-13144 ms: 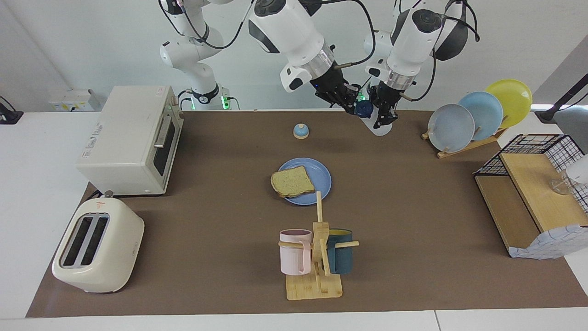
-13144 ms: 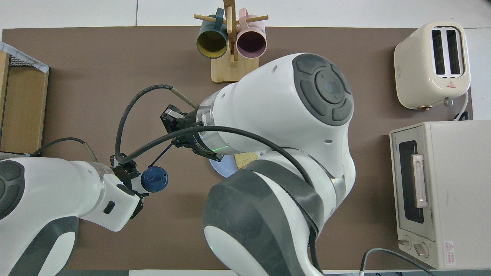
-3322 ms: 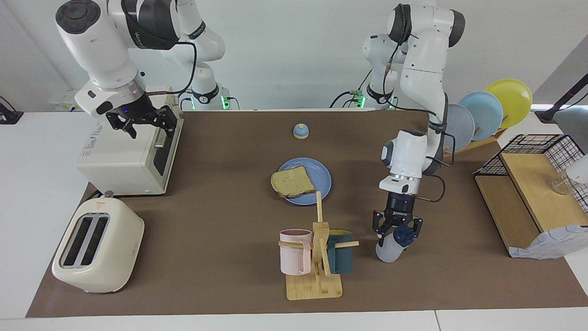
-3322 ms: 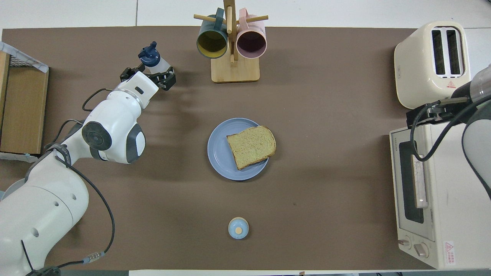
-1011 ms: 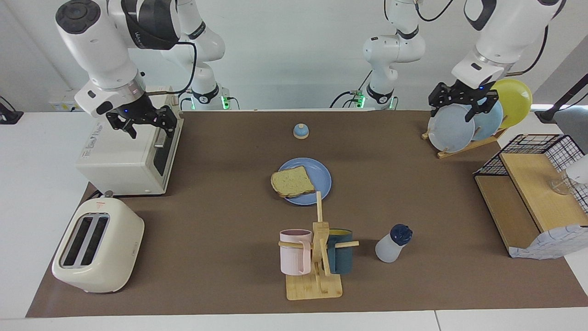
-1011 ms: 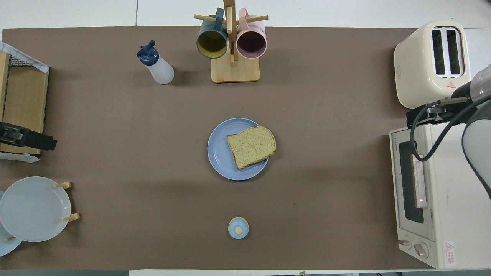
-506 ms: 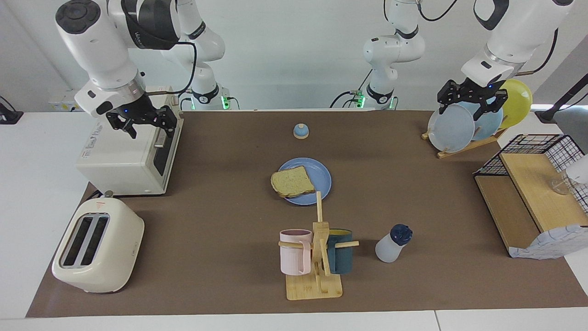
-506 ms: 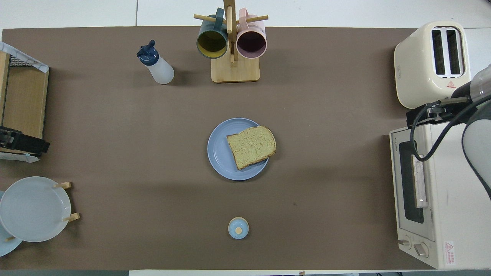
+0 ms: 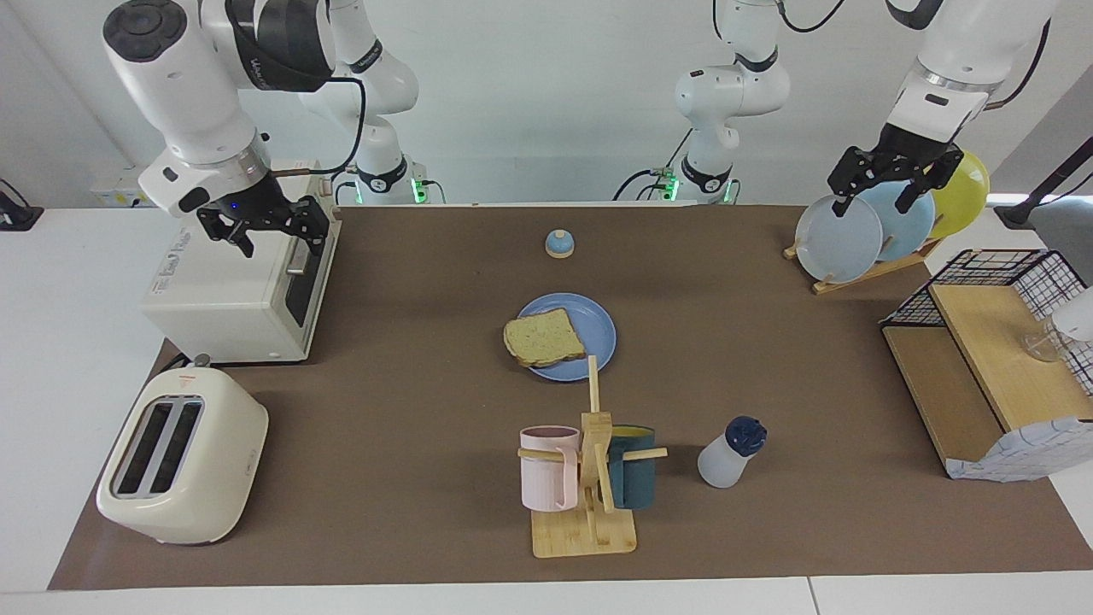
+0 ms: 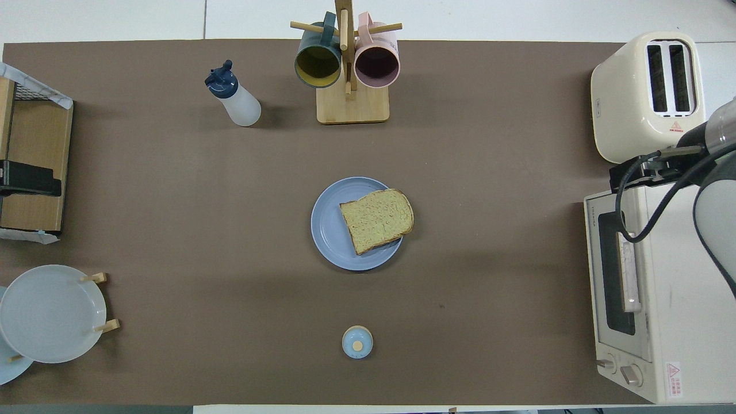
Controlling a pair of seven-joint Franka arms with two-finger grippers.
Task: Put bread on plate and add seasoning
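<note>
The bread (image 9: 544, 337) lies on the blue plate (image 9: 599, 329) in the middle of the mat, its crust over the rim toward the right arm's end; both also show in the overhead view, bread (image 10: 376, 220) on plate (image 10: 329, 230). The seasoning bottle (image 9: 730, 453) stands free beside the mug rack, farther from the robots than the plate, and shows in the overhead view (image 10: 236, 100). My left gripper (image 9: 873, 198) is open and empty, up by the wire shelf. My right gripper (image 9: 277, 242) is open and empty over the toaster oven, waiting.
A blue-domed bell (image 9: 559, 244) sits nearer the robots than the plate. The mug rack (image 9: 589, 478) holds a pink and a teal mug. Toaster (image 9: 184, 457) and toaster oven (image 9: 239, 273) stand at the right arm's end; plate rack (image 9: 858, 272) and wire shelf (image 9: 990, 359) at the left arm's.
The left gripper set the bottle down beside the mug rack, let go and drew back; over the last second it has risen a little more, toward the wire shelf. The right arm is still.
</note>
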